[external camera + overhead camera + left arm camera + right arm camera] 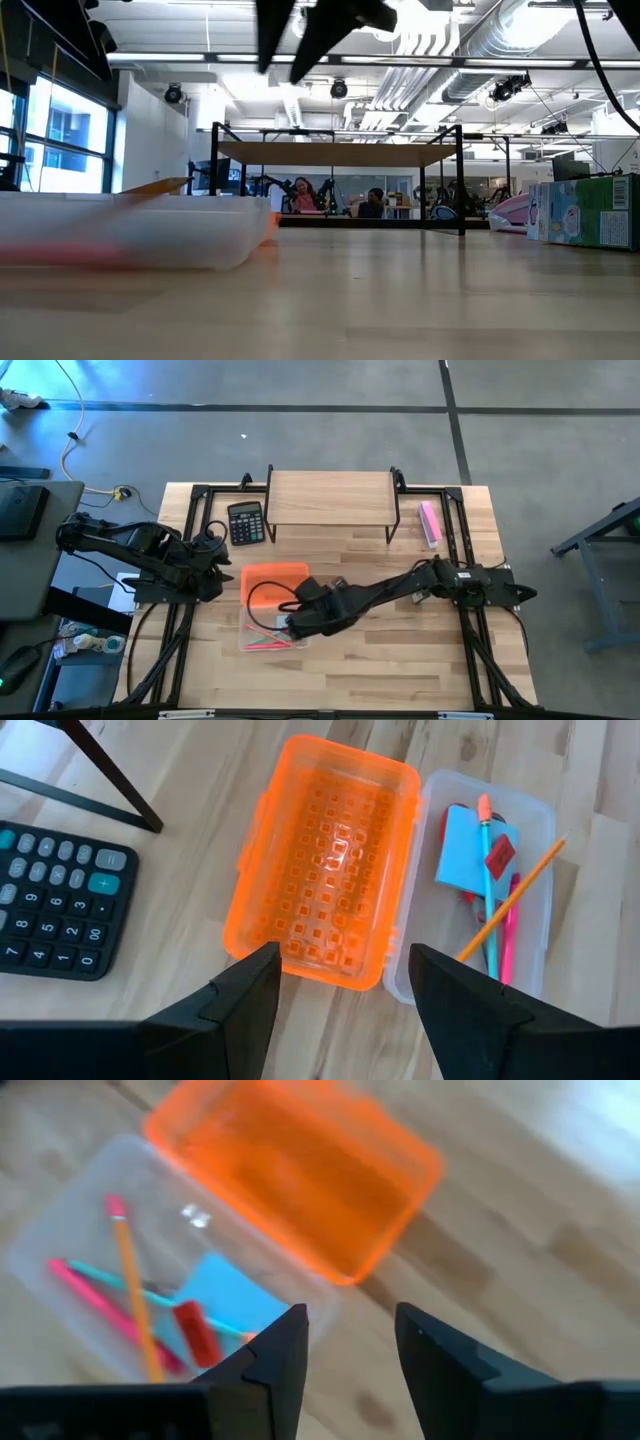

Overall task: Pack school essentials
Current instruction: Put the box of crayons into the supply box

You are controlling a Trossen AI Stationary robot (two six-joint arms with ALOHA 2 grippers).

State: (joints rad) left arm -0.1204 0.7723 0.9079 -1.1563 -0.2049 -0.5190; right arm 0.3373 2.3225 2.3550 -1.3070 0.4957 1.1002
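Sitting in the clear box [530,820], right of centre in the left wrist view, the blue notepad [468,855], pencils [508,905] and red piece [499,855] look packed. The orange lid [325,860] is flipped open alongside. Both the right gripper [350,1345], hung over the box, and the left gripper [345,985] are spread and empty. The lid should probably be swung over squarely, no pencil ends trapped.

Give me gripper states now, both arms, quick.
Left gripper: open, empty, above the orange plastic lid.
Right gripper: open, empty, over the clear plastic box holding pencils.
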